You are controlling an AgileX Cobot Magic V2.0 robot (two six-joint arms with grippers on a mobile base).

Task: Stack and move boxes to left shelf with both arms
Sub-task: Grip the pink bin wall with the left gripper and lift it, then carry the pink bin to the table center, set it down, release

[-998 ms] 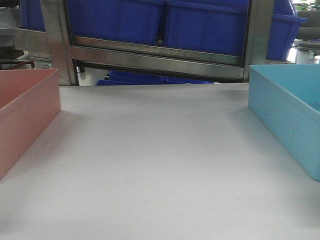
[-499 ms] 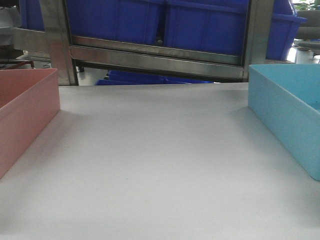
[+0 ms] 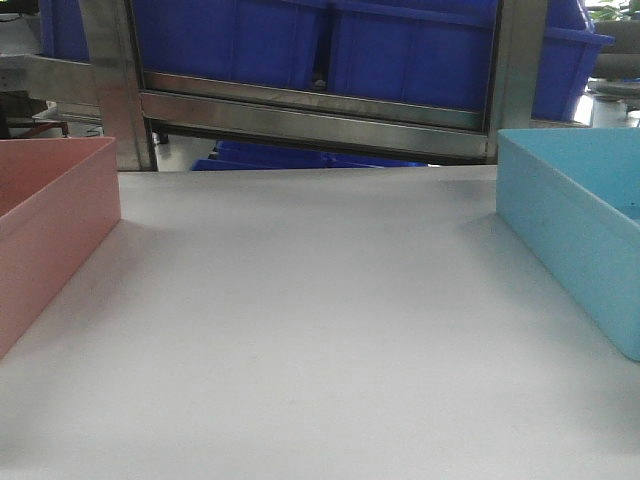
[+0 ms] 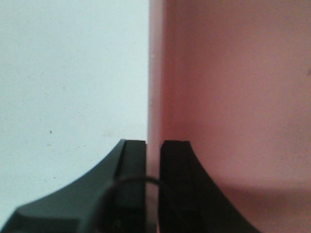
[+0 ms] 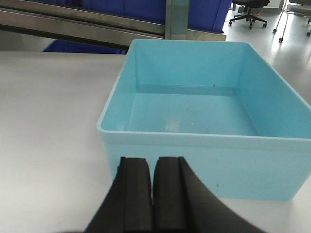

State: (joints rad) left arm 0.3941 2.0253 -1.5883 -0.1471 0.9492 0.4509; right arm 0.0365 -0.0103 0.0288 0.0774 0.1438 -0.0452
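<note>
Pink plastic forms the bin (image 3: 50, 240) at 9 o'clock on the worktop (image 3: 300, 330). Its inside is mostly out of sight in the front view. A light blue bin (image 3: 560, 230) sits well apart from it at 3 o'clock, and the right wrist view shows only a few dark specks on its floor. The worktop is pale grey and matte. At 12 o'clock stands a steel rack (image 3: 310, 115) holding dark blue bins (image 3: 400, 50), and an office chair (image 5: 248, 9) shows at 1 o'clock beyond. The left gripper (image 4: 153, 145) is clamped across the pink bin's wall, one jaw outside and one inside. The right gripper (image 5: 153, 162) is clenched on nothing, at 6 o'clock of the blue bin's near wall. Whether it touches that wall is unclear.
</note>
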